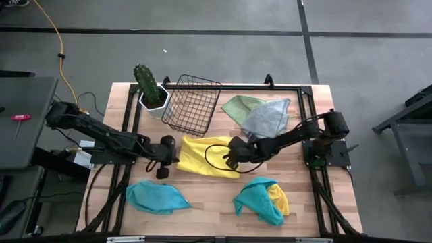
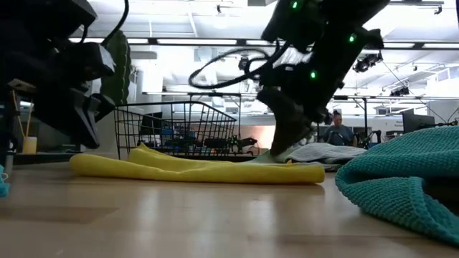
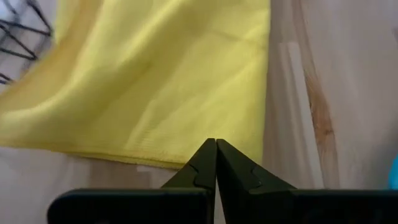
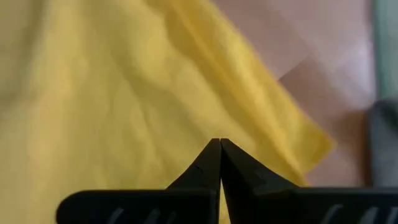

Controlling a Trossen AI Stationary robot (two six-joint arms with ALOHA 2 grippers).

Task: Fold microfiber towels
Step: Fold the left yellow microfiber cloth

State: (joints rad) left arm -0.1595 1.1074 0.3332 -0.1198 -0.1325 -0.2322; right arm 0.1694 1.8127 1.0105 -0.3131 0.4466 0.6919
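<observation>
The wooden table (image 1: pixel 202 216) fills most of the high view, with both dark arms reaching in toward its middle. The largest thing lying on it is the yellow towel (image 1: pixel 202 156), spread flat at the table's centre, just in front of the black wire basket (image 1: pixel 192 101); from the low view it shows as a long, low fold on the boards (image 2: pixel 193 169). Behind it and toward the right lie a light green towel (image 1: pixel 239 106) and a grey towel (image 1: pixel 266 118), overlapping each other. At the near edge a teal towel (image 1: pixel 156 197) lies on the left, and on the right another teal towel (image 1: pixel 255 199) lies bunched over a second yellow cloth (image 1: pixel 280 200). A potted cactus (image 1: pixel 150 86) stands at the far left corner, beside the basket. The left gripper (image 1: pixel 169 156) sits at the yellow towel's left edge, its fingers (image 3: pixel 205 165) pressed together with their tips at the cloth's hem; whether any cloth is pinched between them cannot be told. The right gripper (image 1: pixel 233 156) rests over the towel's right part, its fingers (image 4: pixel 208 163) likewise closed tip to tip above the yellow fabric, with no fold seen caught in them.
</observation>
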